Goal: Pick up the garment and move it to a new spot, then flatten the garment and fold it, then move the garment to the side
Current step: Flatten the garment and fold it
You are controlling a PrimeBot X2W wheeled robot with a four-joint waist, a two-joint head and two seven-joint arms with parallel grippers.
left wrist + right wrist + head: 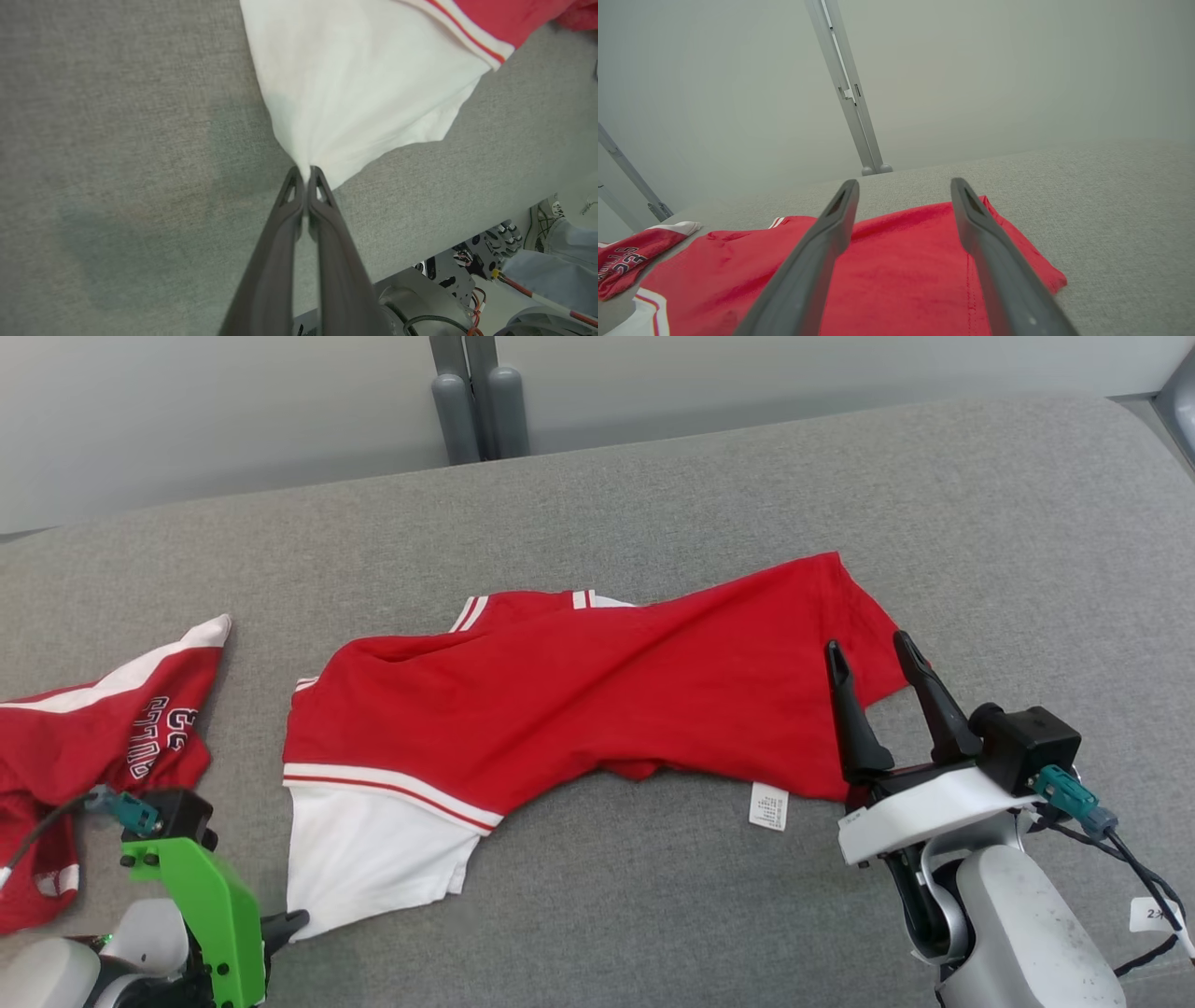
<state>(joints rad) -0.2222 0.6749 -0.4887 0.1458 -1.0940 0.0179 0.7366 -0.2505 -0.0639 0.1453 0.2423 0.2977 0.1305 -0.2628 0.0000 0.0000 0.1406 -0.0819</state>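
- The left gripper (306, 173) is pinched tight on the white sleeve corner of the red garment (579, 691), which spreads out ahead of its fingertips on the grey cushion (747, 476).
- The right gripper (868, 649) is spread wide and empty, with the garment's other end just beneath its fingers.
- A second red shirt (84, 737) lies to the outer side of the left gripper, apart from the garment.

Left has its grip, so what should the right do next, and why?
Probably lower the right gripper and close on the shirt beneath it: it is open over the twisted red end, while the left gripper pinches the white sleeve.
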